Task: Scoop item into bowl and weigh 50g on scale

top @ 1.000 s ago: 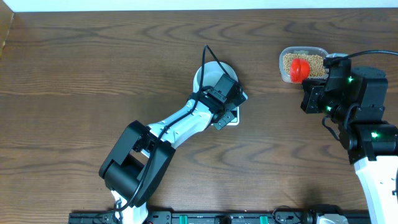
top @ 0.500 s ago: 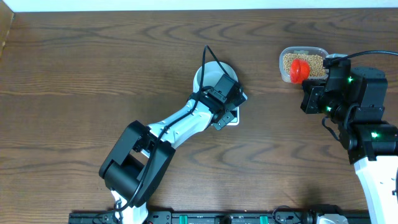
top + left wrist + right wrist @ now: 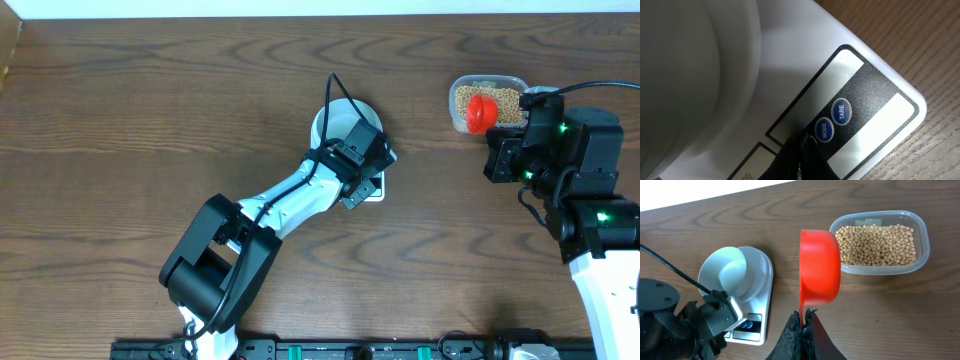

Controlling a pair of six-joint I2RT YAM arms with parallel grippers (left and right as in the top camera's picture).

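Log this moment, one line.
left fingers shut by MODE button; right fingers shut on red scoop over beans; bowl empty on scale

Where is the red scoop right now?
In the overhead view the red scoop is at the far right of the table, overlapping the clear tub of beans, its handle gripped by the right gripper.

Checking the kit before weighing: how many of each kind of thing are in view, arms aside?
bowl: 1
scale: 1
tub of beans: 1
scoop: 1
Total: 4
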